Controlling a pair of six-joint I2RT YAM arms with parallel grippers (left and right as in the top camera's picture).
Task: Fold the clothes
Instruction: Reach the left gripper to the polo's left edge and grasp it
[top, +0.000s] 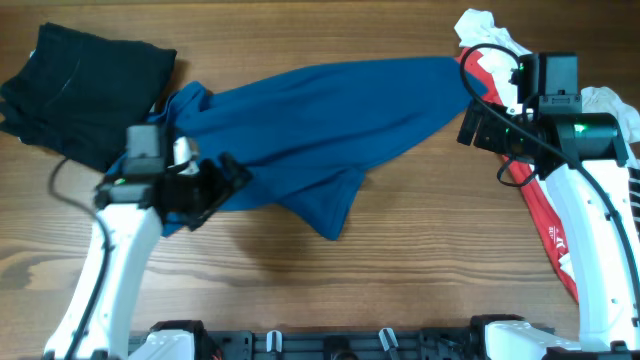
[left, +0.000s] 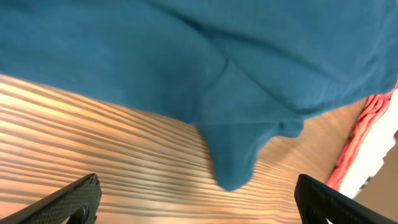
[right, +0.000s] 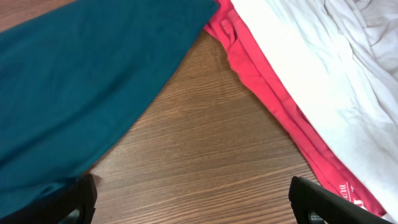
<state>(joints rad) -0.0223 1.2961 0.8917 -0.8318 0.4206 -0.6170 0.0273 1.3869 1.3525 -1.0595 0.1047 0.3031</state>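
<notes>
The blue polo shirt (top: 320, 130) lies spread in a slanting band across the middle of the table (top: 400, 260), from near the far right corner down toward the left side, with one sleeve pointing at the near edge. A folded black garment (top: 85, 90) sits in the far left corner, and its right side meets the polo's left end. Along the right edge a red T-shirt (top: 545, 220) runs in a long strip from far to near. It passes under the right arm and carries small white print. Crumpled white cloth (top: 480, 30) is bunched at the far right corner and lies against the red strip in the right wrist view. The left gripper (top: 222, 183) hovers at the polo's near-left hem with its jaws spread wide and nothing between them, so bare wood, the polo's body and hanging sleeve, and some red and white cloth show past its fingertips (left: 74, 196). The right gripper (top: 470, 122) sits at the polo's far right end, also released and holding nothing, with the red and white cloth just beside it. The surface is brown wood-grain, bare along the near side.
</notes>
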